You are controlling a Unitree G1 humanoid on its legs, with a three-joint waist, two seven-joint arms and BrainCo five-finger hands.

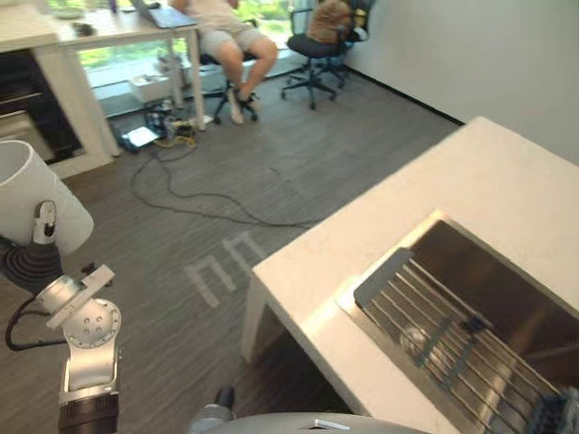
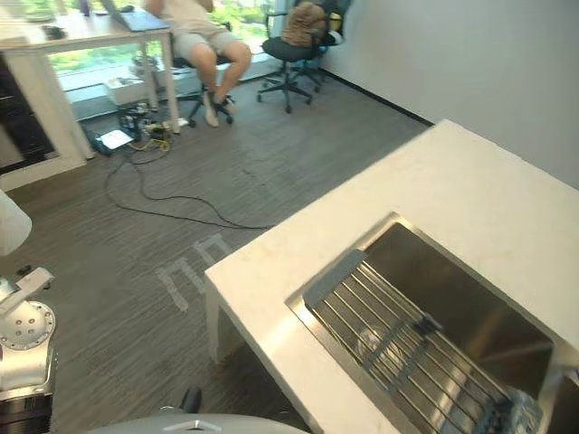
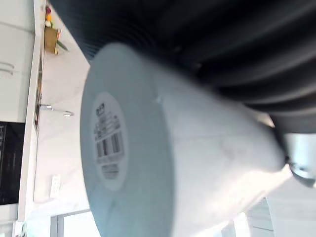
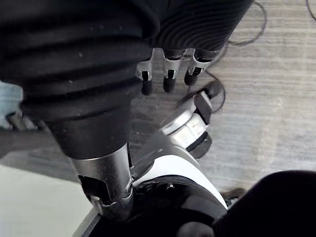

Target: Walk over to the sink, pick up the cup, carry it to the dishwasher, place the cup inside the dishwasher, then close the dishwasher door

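Cup [image 1: 34, 194], white and plain, sits in the left hand [image 1: 36, 260] at the left edge of the head views, raised above the grey floor [image 1: 181, 226] and well apart from the sink [image 2: 470, 303]. One finger [image 1: 43, 221] lies up its side. In the left wrist view its labelled base [image 3: 108, 140] faces out, its wall pressed against the dark cover. The right hand [image 4: 168, 74] hangs over the floor, fingers loose and holding nothing. A wire rack [image 2: 407, 339] lies in the sink, set into the pale counter [image 2: 470, 199].
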